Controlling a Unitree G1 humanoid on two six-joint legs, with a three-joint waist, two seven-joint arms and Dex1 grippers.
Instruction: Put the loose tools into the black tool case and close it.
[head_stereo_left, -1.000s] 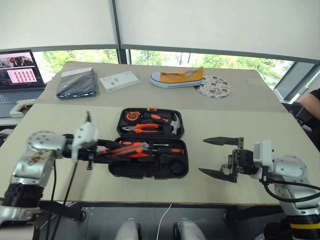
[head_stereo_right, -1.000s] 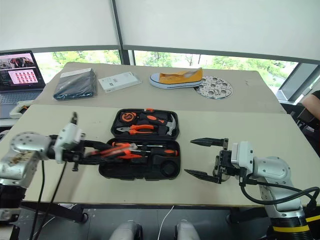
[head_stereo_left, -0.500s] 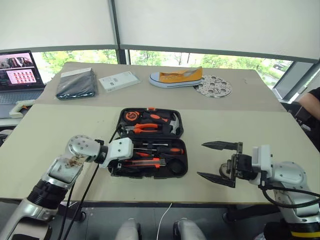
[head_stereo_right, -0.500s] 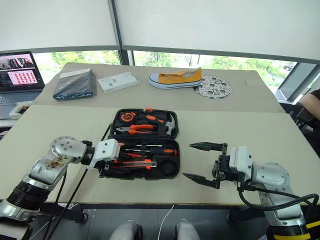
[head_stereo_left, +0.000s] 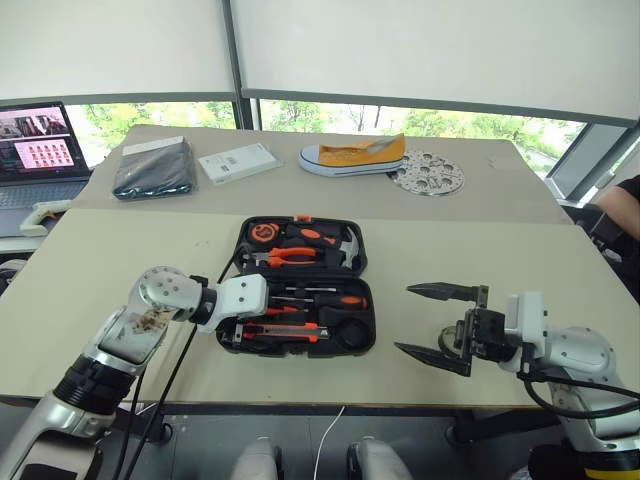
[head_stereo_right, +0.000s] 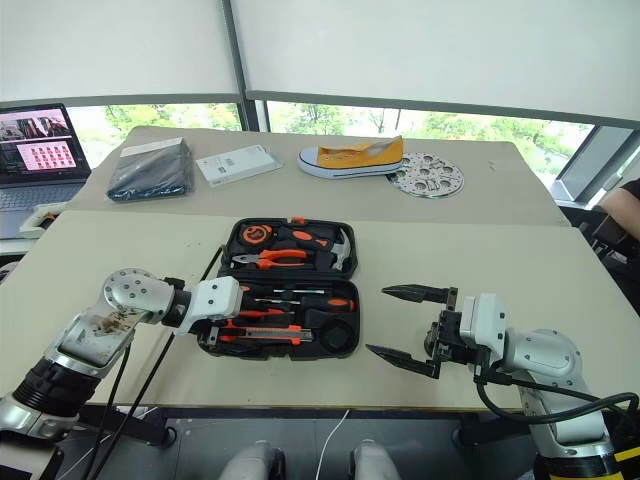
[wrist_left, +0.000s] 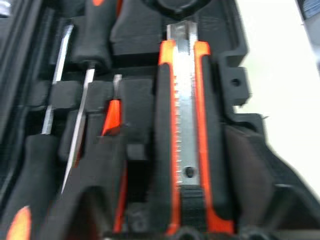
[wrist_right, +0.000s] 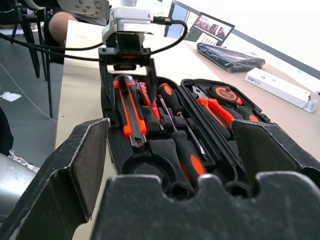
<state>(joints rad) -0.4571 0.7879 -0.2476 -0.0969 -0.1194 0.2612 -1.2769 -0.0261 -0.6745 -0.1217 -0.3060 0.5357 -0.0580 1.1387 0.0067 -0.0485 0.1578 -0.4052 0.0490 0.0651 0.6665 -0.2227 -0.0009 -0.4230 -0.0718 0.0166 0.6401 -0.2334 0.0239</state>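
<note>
Presently catalogued, one worktop (head_stereo_left: 120, 250) with the following items.

Item: black tool case (head_stereo_left: 298, 287), centre of the left eye view, lying open. Upper half carries a hammer (head_stereo_left: 347, 247), pliers (head_stereo_left: 292, 256) and a round orange-and-black item I cannot identify. Lower half carries the screwdrivers (head_stereo_left: 330, 300) and, along its near edge, the utility knife (head_stereo_left: 280, 332).

Item: left pincer (wrist_right: 126, 61), at the left end of the case. The right wrist view shows its two fingers spread, one on each side of the knife's end, gripping nothing. The left wrist view shows the knife lying flat in its moulded slot, the slim orange tester screwdriver (wrist_left: 111, 116) beside it.

Item: right pincer (head_stereo_left: 440, 324), lower right of the left eye view, just off the right end of the case, fingers wide apart, holding nothing.

Item: background, upper part of frame: folded black pouch (head_stereo_left: 153, 166), white box (head_stereo_left: 238, 161), yellow shoe (head_stereo_left: 355, 155), patterned disc (head_stereo_left: 428, 172), laptop (head_stereo_left: 40, 140).

Risk note, by judgement: whether the knife sits fully down cannot be told; a proud tool would stop the lid latching. Left fingers straddle the knife, so withdrawing askew could drag it out. Pushing the lid from one end could slide the case across the worktop.
</note>
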